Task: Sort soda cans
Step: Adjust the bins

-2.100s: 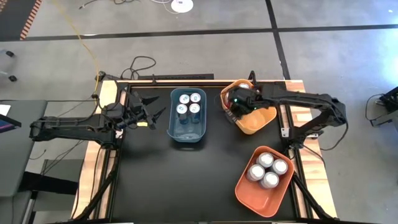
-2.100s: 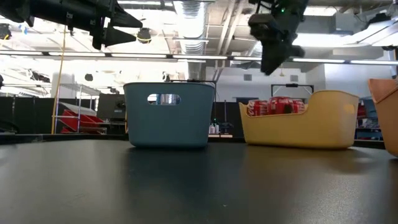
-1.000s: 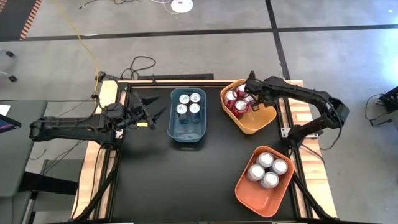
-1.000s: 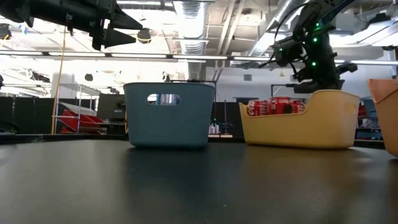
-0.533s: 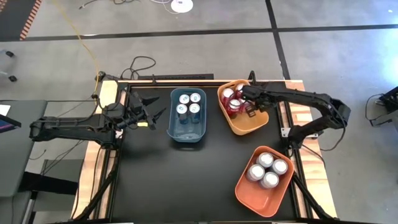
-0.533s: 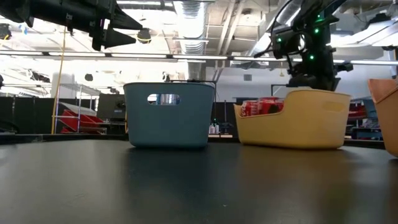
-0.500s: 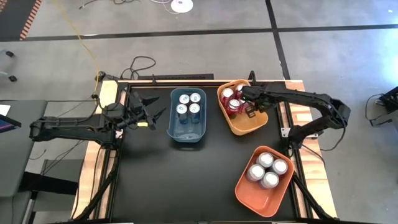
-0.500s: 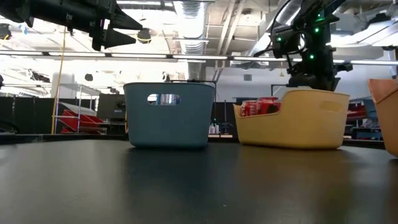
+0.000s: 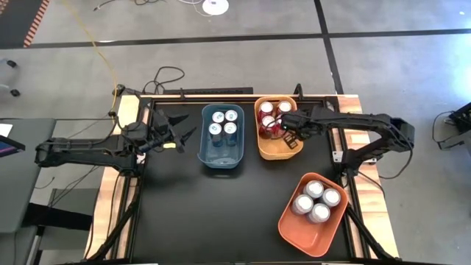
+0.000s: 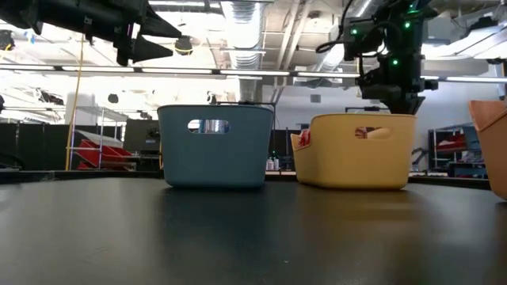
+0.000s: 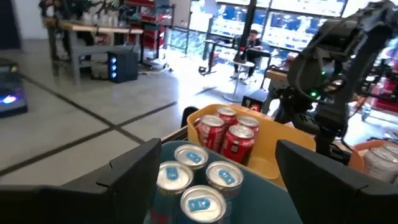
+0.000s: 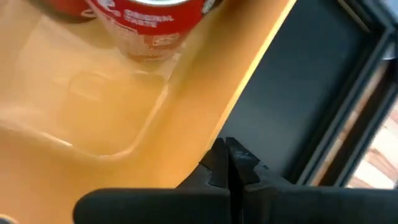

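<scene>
Your right gripper [image 9: 289, 140] sits over the near end of the yellow bin [image 9: 276, 151], fingers pressed fully together. In its wrist view the closed fingertips [image 12: 227, 163] lie at the outer side of the bin's rim, though you cannot tell whether they pinch the rim or only touch it. The red cans [image 9: 269, 120] stand in the far half of that bin. The blue cans [image 9: 222, 122] are grouped at the far end of the blue bin [image 9: 221, 159], just left of the yellow one. The silver cans [image 9: 316, 202] stand in the far half of the orange bin [image 9: 300, 237] at the table's near right corner. Your left gripper [image 9: 179, 127] hangs above the table's left edge, right beside the blue bin, with its fingers spread and nothing between them.
</scene>
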